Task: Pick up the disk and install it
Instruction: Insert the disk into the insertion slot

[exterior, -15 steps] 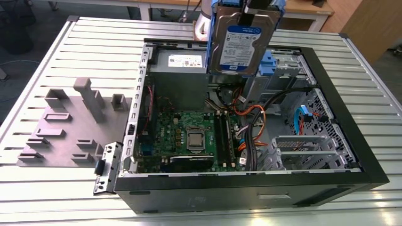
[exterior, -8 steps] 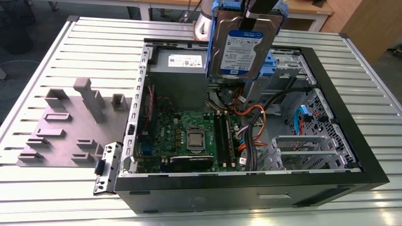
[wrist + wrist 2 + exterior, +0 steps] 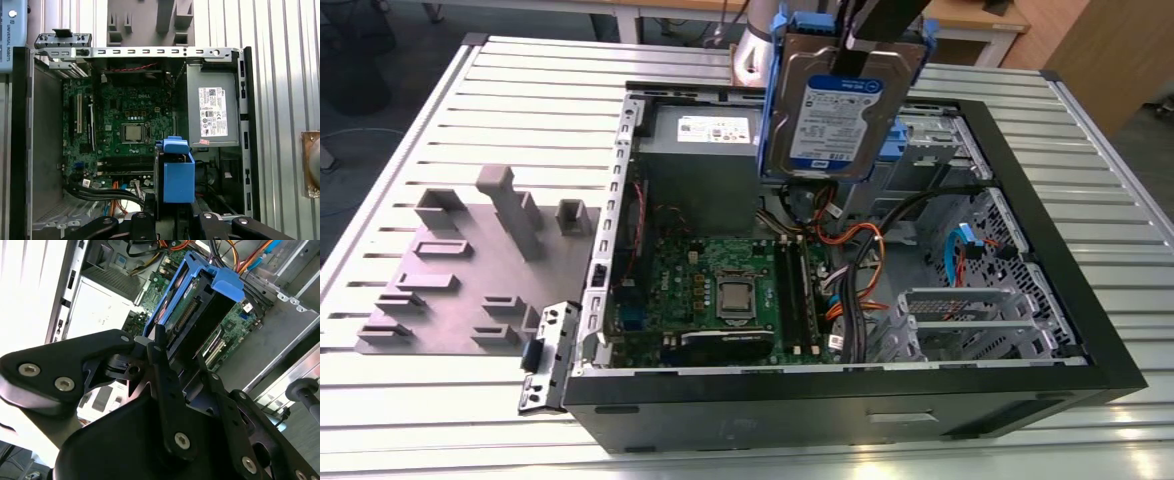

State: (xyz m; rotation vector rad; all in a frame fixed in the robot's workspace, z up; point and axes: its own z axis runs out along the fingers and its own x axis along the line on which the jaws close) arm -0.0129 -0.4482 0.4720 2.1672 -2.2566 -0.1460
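Slatted table (image 3: 427, 410), open case (image 3: 854, 405), disk (image 3: 834, 120) above cables (image 3: 857, 250)

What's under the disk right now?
The disk, held in the hand, hangs over the open case: motherboard and cables show below. The spot straight beneath is covered by the disk in the first wrist view.
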